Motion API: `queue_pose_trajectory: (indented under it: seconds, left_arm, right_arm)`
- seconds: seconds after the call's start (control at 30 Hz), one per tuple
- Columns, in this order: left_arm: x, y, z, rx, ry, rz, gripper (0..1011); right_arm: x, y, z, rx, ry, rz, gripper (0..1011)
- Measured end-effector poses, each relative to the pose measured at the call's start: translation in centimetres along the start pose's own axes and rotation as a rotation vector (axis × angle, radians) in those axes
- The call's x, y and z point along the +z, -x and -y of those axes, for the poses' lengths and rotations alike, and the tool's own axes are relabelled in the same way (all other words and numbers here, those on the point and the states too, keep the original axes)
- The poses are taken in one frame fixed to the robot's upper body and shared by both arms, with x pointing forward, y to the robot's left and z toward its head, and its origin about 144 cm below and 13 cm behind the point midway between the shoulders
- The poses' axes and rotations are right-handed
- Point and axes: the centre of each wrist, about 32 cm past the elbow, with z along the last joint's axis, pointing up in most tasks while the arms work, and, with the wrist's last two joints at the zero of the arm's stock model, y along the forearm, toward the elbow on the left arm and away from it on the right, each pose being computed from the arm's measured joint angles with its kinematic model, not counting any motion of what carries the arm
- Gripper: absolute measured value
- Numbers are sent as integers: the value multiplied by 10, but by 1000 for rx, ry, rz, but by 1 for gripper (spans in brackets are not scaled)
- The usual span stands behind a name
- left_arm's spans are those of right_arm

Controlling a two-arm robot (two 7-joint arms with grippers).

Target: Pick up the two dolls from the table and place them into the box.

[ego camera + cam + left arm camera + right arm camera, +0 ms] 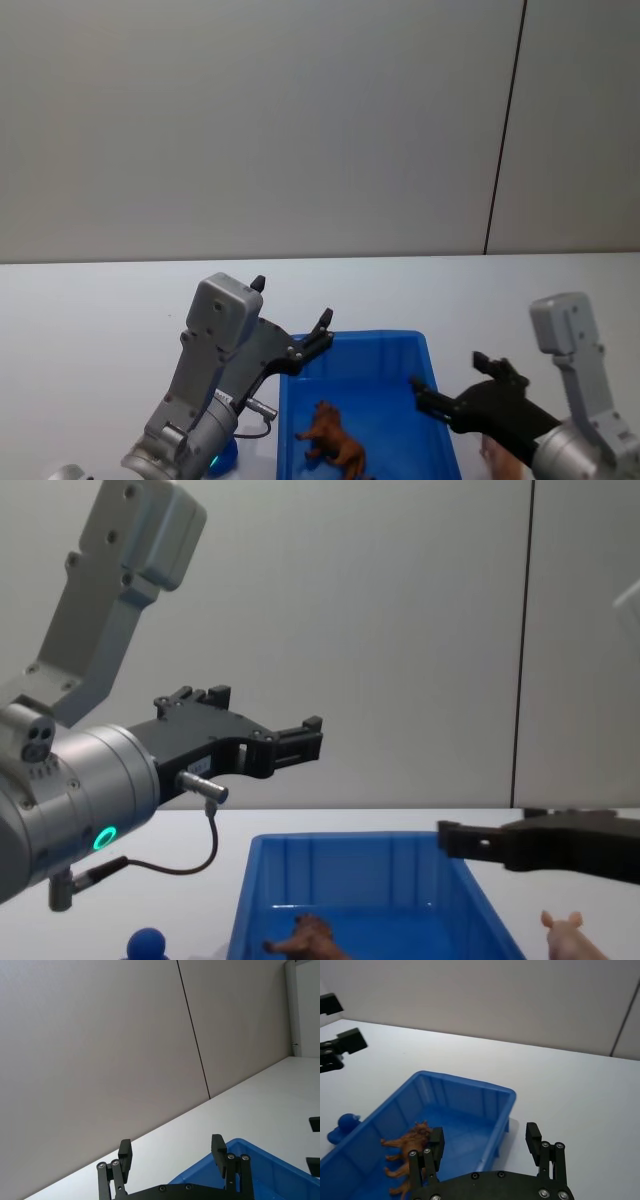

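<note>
The blue box [372, 337] sits on the white table between my arms. A reddish-brown doll [336, 441] lies inside it, seen also in the right wrist view [406, 1149] and the chest view [304, 940]. A blue doll [148, 945] stands on the table left of the box [350, 838], partly behind my left arm. A pale pink doll [566, 935] lies on the table right of the box. My left gripper [292, 303] hovers open and empty above the box's far left corner. My right gripper [447, 372] is open and empty over the box's right rim.
The white table runs back to a plain grey wall with a dark vertical seam [505, 130]. Bare tabletop lies beyond the box [465, 1081] and to both sides of it.
</note>
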Motion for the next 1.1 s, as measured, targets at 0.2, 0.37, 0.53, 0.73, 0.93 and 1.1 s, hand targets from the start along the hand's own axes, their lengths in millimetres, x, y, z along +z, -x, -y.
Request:
queue_pose_trajectory:
  seconds: [0.2,0.37,0.53,0.73,0.93,1.1]
  left_arm:
    - [0,0,0,0,0,0,1001]
    - [0,0,0,0,0,0,1001]
    - [0,0,0,0,0,0,1001]
    - [0,0,0,0,0,0,1001]
    - [0,0,0,0,0,0,1001]
    - [0,0,0,0,0,0,1001]
  right_arm:
    - [-3,-1,12,-72,14,-8,1001]
    - [-7,-1,22,-123,37,-17,1001]
    - [-13,-2,31,-166,65,-26,1001]
    - [-18,-2,36,-191,92,-38,1001]
    - [-25,-2,39,-201,121,-51,1001]
    - [-31,-2,37,-202,142,-60,1001]
